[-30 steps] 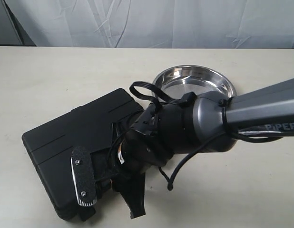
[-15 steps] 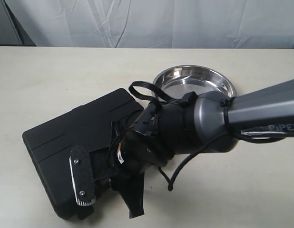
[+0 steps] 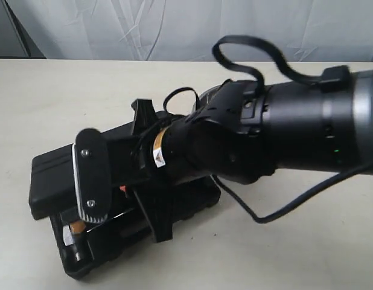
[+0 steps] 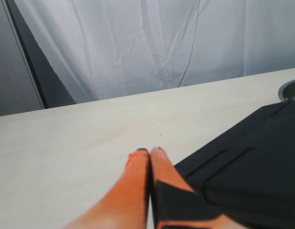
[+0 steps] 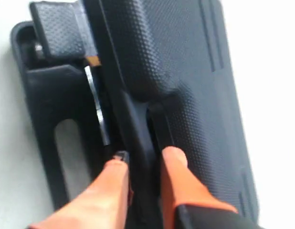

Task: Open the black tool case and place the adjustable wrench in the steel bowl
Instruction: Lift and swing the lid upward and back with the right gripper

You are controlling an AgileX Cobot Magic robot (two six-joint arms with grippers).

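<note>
The black tool case (image 3: 51, 178) lies at the table's front left with its grooved lid lifted off the base (image 3: 186, 208). My right gripper (image 3: 123, 202) is shut on the lid's front rim, one finger under it and one on top (image 5: 143, 155). Inside the base (image 5: 47, 119) a silver strip (image 5: 96, 102) and an orange-tipped tool (image 3: 76, 228) show; I cannot make out the adjustable wrench. The steel bowl (image 4: 291, 89) is almost wholly hidden behind the right arm in the exterior view. My left gripper (image 4: 150, 151) is shut with nothing in it, beside the case's lid (image 4: 252, 162).
The right arm's thick wrist (image 3: 283, 133) and its looping cable (image 3: 259, 214) hang over the case and bowl. Bare cream table (image 3: 66, 90) stretches to the back left, with a white curtain (image 3: 186, 27) behind it.
The lid, flat on the base a second ago, now stands lifted, showing the tools inside. The right arm rose and swung towards the camera with the lid's rim in its fingers.
</note>
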